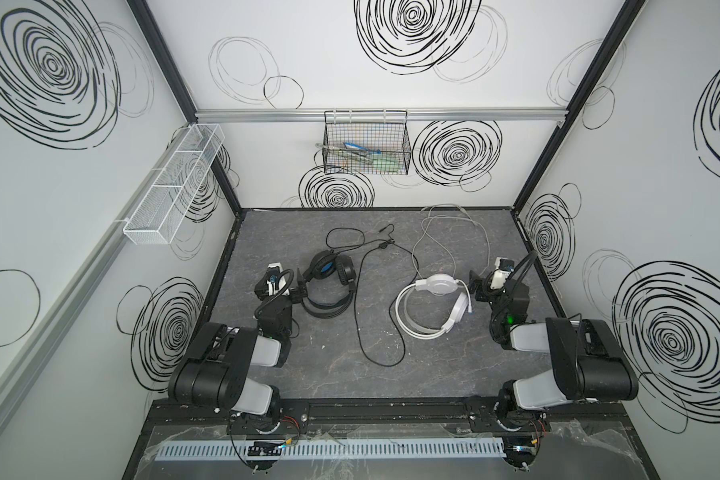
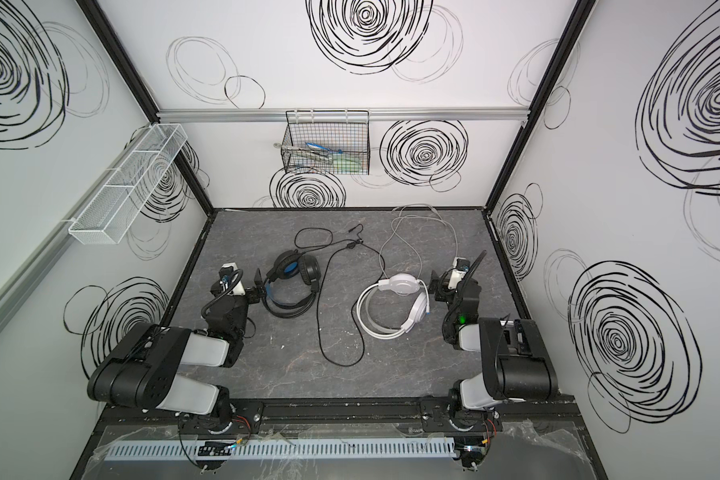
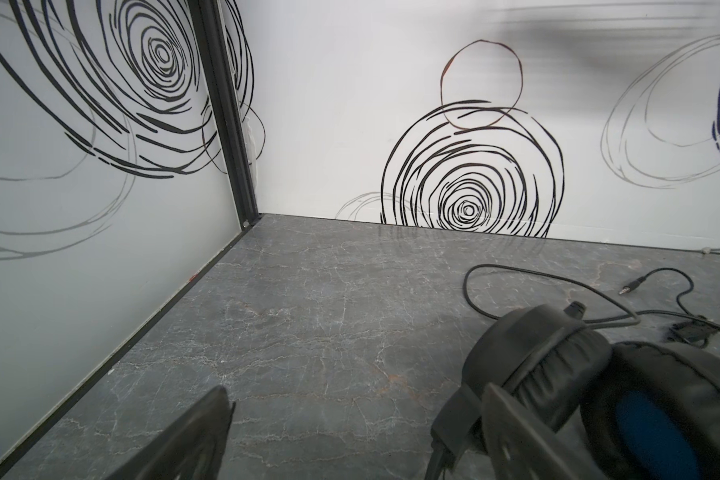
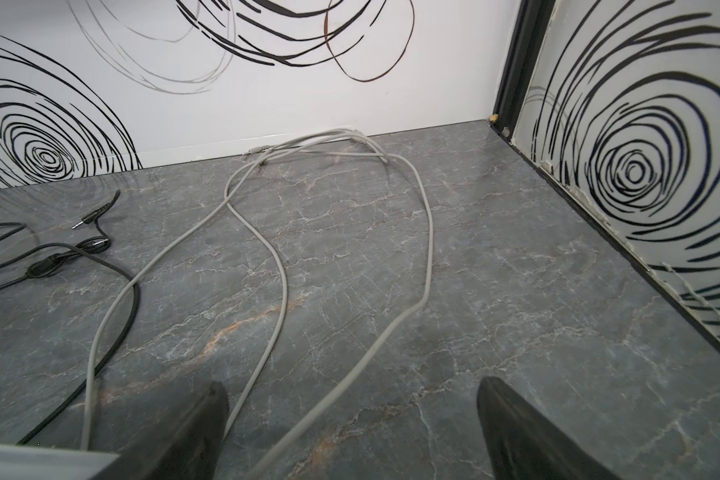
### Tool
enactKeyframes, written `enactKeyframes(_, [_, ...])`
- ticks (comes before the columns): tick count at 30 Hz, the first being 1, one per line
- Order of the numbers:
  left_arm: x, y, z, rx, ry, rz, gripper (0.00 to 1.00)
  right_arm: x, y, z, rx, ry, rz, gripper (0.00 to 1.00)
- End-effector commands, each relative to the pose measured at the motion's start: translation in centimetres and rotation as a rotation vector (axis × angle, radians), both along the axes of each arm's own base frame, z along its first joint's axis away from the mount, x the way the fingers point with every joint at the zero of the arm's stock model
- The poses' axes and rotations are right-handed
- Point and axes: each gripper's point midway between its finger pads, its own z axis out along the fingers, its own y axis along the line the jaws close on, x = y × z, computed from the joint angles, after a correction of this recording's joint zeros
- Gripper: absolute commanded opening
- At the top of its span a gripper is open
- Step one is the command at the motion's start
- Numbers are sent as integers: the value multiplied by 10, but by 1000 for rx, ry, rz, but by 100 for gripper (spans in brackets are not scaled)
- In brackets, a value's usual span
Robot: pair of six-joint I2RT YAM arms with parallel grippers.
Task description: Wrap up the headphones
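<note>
Grey marble-look table point(image 1: 441, 374) carries both headsets, each nearer the robot than the wire basket point(image 1: 366, 151) hanging on the back wall. Left of the basket lies the black headset point(image 1: 344, 270), blue showing inside one ear cup, and its black cable point(image 1: 356, 307) trails in a long loop roughly in line with the basket. Right of the basket lies the white headset point(image 1: 437, 284), whose white cable point(image 4: 285, 286) snakes back toward the wall. The left gripper point(image 1: 304, 282) sits just beside the black headset, jaws spread wide and empty. The right gripper point(image 1: 476, 286) sits just beside the white headset, equally wide and empty, with the white cable on the table between its fingers.
</note>
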Motion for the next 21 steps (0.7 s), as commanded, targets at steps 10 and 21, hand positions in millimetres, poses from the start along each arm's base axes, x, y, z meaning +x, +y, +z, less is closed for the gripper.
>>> enactKeyframes(10, [14,-6,55,-42,22,5,96,41,31,77,-135,-41,68,97])
enactKeyframes(21, [0,-76,35,-417,477,-167,96,129,110,85,5,283,82,97])
